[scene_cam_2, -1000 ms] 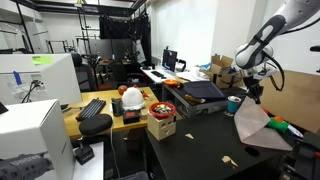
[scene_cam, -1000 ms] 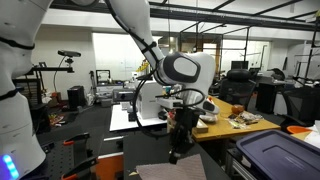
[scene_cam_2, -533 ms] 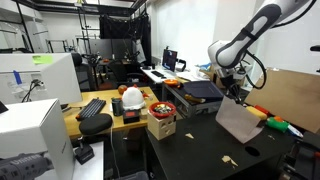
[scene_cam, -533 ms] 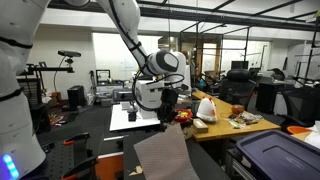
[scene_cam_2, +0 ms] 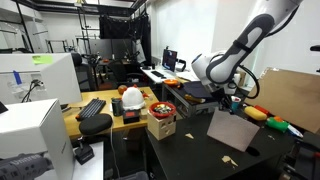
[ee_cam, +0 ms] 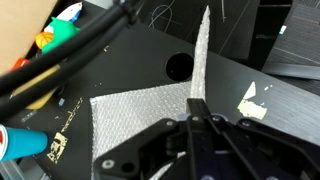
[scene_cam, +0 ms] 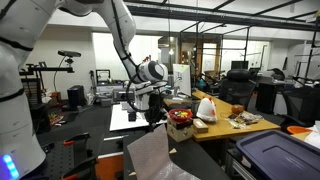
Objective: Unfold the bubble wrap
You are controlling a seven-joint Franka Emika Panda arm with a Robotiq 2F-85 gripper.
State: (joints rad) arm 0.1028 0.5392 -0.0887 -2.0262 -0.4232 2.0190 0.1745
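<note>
The arm has swung further across, dragging the sheet with it! The gripper (ee_cam: 197,108) is pinched tight on a raised edge of the bubble wrap (ee_cam: 135,118), and the rest trails down onto the black table (ee_cam: 130,60).

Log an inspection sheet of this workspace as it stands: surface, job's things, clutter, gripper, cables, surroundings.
Surface: black table with a round hole.
Job's things: bubble wrap, one edge lifted, the rest spreading down onto the table.
Clutter: white scraps, blue cup, green and orange items beside a cardboard box.
Gripper: gripper shut on the bubble wrap's raised edge.
Cables: black cable crossing the wrist view.
Surroundings: lab; wooden bench with a keyboard and a red bowl; white hard hat on a desk.
</note>
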